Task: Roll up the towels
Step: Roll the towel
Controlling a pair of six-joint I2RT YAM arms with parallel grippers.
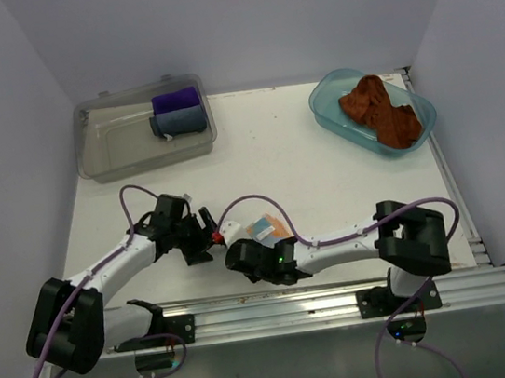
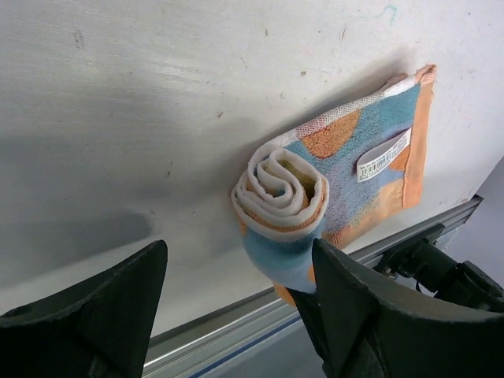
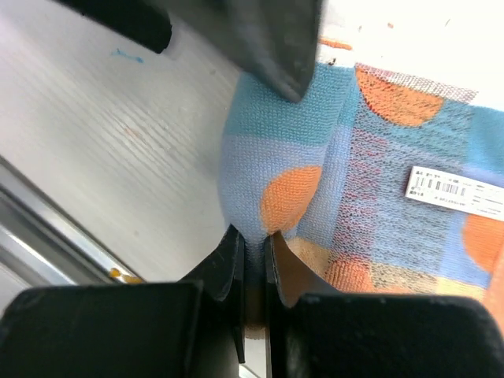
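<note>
Blue-orange towel (image 1: 268, 229), half-rolled, at 6 o'clock on tabletop (image 1: 307, 172); roll end pinched in closed right claw (image 3: 252, 244). Left claw (image 2: 236, 252) wide, empty. Roll to be wound tight, edges squared.

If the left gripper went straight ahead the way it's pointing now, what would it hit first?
Probably the rolled end of the patterned towel, which lies just ahead of the open left gripper. Depth is unclear, so it could touch the table beside the roll first.

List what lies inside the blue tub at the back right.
The blue tub holds one crumpled rust-brown towel. Whatever may lie beneath the towel is covered.
</note>
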